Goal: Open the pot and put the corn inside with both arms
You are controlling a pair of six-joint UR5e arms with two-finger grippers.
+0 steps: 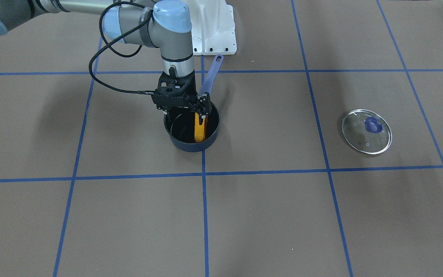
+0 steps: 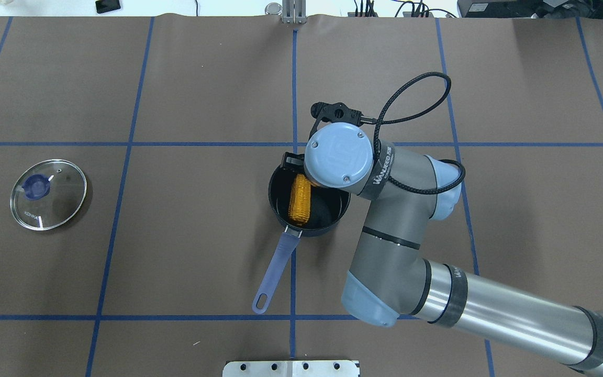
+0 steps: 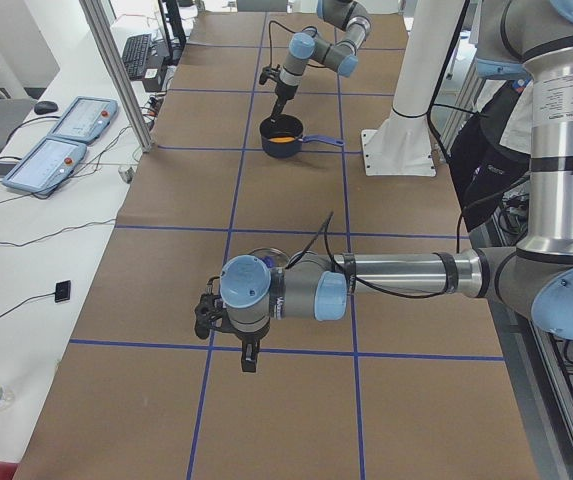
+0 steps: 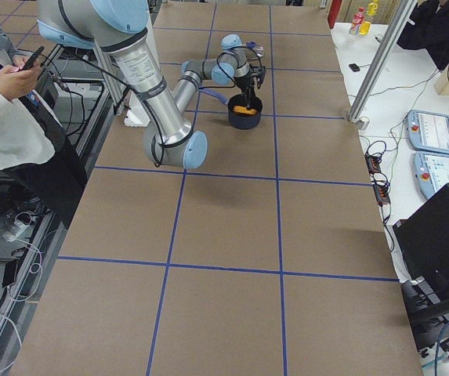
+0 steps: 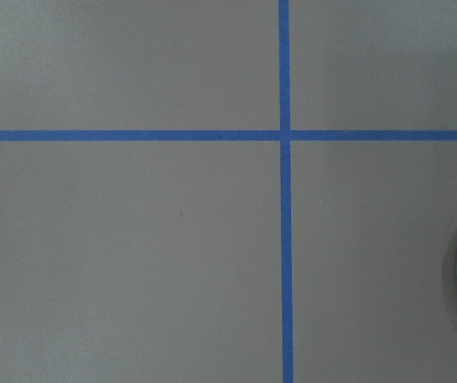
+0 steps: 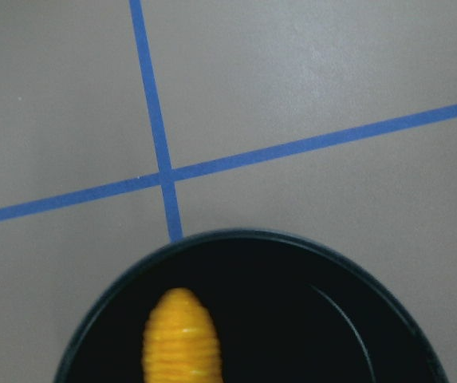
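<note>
Pot [image 1: 190,147] up front stands open. Right tool [image 1: 186,114] hangs spread wide in its mouth, gripping nothing; corn [image 1: 200,130] lies inside. Pulled out crooked, a finger [image 1: 202,109] might snag corn or rim. Left tool [image 3: 249,358]: can't tell.

Pot [image 2: 327,217] sits mid-counter [image 2: 202,251], open, on a blue tape line. Corn [image 2: 300,203] lies inside toward the left wall, its far end under the wrist cap [image 2: 338,154]. Handle [image 2: 275,267] points to the near edge. Right arm [image 2: 385,246] comes in from lower right, wrist over the pot's far-right rim. Lid [image 2: 58,201] flat, knob up, well apart at left.
</note>
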